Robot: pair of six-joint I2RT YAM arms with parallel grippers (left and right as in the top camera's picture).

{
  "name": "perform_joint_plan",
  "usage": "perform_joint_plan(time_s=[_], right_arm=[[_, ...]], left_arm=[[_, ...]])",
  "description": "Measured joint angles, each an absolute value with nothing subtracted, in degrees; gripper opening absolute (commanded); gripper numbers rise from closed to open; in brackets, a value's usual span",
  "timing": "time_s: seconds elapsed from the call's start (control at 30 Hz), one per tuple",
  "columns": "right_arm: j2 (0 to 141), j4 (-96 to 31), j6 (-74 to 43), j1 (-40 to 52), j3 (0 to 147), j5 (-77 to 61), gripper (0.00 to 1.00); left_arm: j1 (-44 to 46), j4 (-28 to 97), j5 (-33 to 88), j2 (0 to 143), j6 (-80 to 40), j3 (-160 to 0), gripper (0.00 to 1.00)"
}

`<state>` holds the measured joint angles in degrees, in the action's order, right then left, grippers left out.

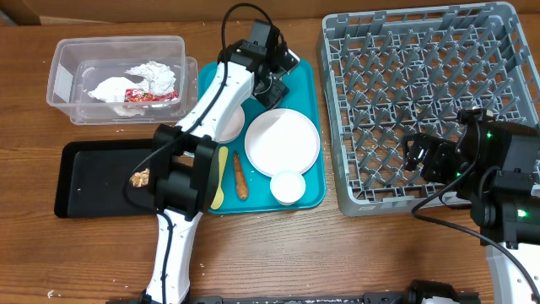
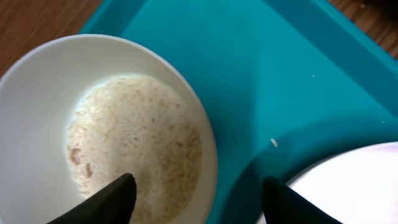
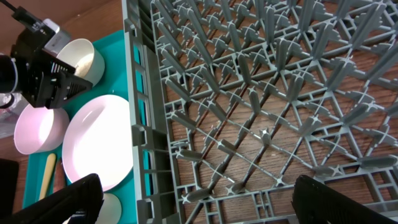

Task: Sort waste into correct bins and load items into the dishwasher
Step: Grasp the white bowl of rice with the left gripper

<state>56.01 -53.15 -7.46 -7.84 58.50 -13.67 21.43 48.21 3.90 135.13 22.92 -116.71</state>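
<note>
A white bowl (image 2: 37, 93) holding white rice grains (image 2: 137, 137) stands at the back of the teal tray (image 2: 261, 62). My left gripper (image 2: 199, 202) is open astride the bowl's rim, one finger (image 2: 115, 199) over the rice and the other (image 2: 283, 202) outside it. The large white plate (image 1: 283, 141), small cup (image 1: 288, 187), yellow spoon (image 1: 219, 177), brown stick (image 1: 240, 176) and a pink bowl (image 3: 40, 127) also lie on the tray. My right gripper (image 3: 193, 199) hangs open and empty over the grey dishwasher rack (image 3: 261, 93) near its middle.
The clear tub (image 1: 63, 80) at the back left holds crumpled napkins (image 1: 152, 76) and a red wrapper (image 1: 148, 96). In front of it, the black tray (image 1: 93, 181) carries a brown clump (image 1: 140, 178). The rack (image 1: 331, 127) borders the teal tray's right side.
</note>
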Motion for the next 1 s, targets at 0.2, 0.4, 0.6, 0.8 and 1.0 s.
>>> perform_joint_plan(time_s=[0.2, 0.4, 0.6, 0.8, 1.0], right_arm=[[56.4, -53.1, -7.5, -7.8, 58.5, -13.7, 1.0], [57.0, -53.1, -7.4, -7.8, 58.5, -13.6, 1.0], [57.5, -53.1, -7.4, -7.8, 58.5, -13.7, 1.0], [57.6, -53.1, -7.5, -7.8, 58.5, -13.6, 1.0], [57.6, -53.1, -7.4, -7.8, 58.5, -13.7, 1.0]], left_arm=[[21.4, 48.1, 5.1, 135.4, 22.3, -116.7, 0.38], [21.4, 47.5, 5.2, 136.1, 21.8, -116.7, 0.32], [21.4, 47.5, 5.2, 136.3, 21.4, -116.7, 0.26], [21.4, 47.5, 5.2, 136.4, 21.4, -116.7, 0.25], [21.4, 47.4, 5.2, 137.5, 21.4, -116.7, 0.13]])
